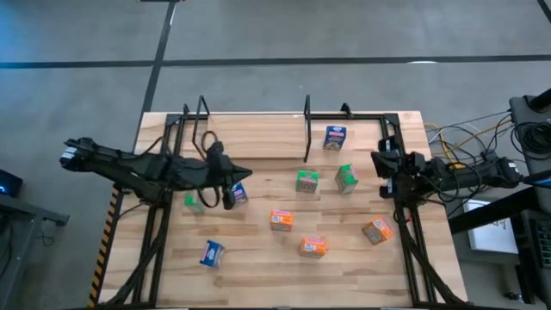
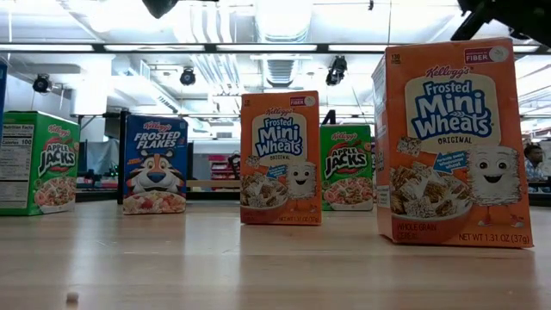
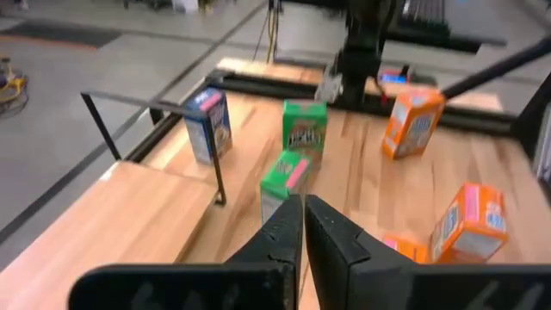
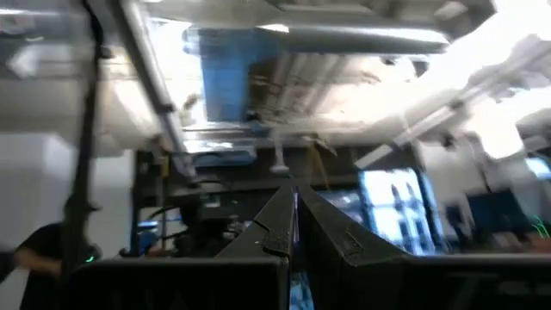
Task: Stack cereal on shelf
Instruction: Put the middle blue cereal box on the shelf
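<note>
No cereal box stands on the shelf (image 1: 258, 138) at the upper centre of the high view; nine boxes are scattered on the tabletop (image 1: 258, 258) below it, so the task appears not yet begun. The left end effector (image 1: 231, 188) hangs fingers together, empty, at centre left. The right end effector (image 1: 379, 162), fingers together and empty, waits at the right edge. The room behind shows ceiling lights and ducting.

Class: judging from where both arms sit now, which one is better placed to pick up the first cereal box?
Probably the left gripper: it is shut and beside a blue box. The right gripper waits shut at the table's right edge.
</note>
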`<state>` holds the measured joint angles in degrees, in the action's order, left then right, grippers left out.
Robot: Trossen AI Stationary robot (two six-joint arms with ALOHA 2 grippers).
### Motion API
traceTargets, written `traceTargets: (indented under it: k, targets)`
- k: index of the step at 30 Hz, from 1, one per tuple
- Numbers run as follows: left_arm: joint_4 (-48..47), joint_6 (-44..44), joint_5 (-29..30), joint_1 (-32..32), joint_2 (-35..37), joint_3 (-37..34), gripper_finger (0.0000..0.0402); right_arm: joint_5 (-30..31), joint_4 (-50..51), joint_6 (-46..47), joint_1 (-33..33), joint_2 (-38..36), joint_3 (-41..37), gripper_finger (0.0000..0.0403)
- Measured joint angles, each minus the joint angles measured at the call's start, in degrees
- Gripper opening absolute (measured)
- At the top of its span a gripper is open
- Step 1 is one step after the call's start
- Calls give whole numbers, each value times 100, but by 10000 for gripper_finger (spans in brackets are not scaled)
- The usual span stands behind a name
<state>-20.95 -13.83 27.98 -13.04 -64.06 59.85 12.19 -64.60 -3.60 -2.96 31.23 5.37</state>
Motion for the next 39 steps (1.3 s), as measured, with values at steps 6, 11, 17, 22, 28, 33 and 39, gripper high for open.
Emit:
traceTargets:
  k: [6, 11, 17, 22, 28, 33, 39]
  targets:
    - [-827, -80, -6, 2, -496, 429, 0, 76, 138, -6, 0, 868, 511, 9]
    - [-1511, -300, -7, 0, -738, 664, 0, 70, 220, -60, 0, 1203, 655, 9]
    - [-2201, -603, -53, 0, -886, 964, 0, 70, 146, -68, 0, 1472, 816, 9]
    - [-2750, -793, -483, 2, -972, 1183, 0, -80, 278, -26, -1, 1776, 1057, 9]
    - [-3053, -897, -1137, 0, -975, 1132, 1, -510, 507, -15, 0, 2193, 1430, 9]
    - [-3323, -946, -1198, 0, -970, 986, 32, -780, 472, -91, 0, 2618, 1731, 9]
    - [-3362, -946, -1040, 0, -965, 898, 113, -795, 461, -197, 93, 2890, 1853, 9]
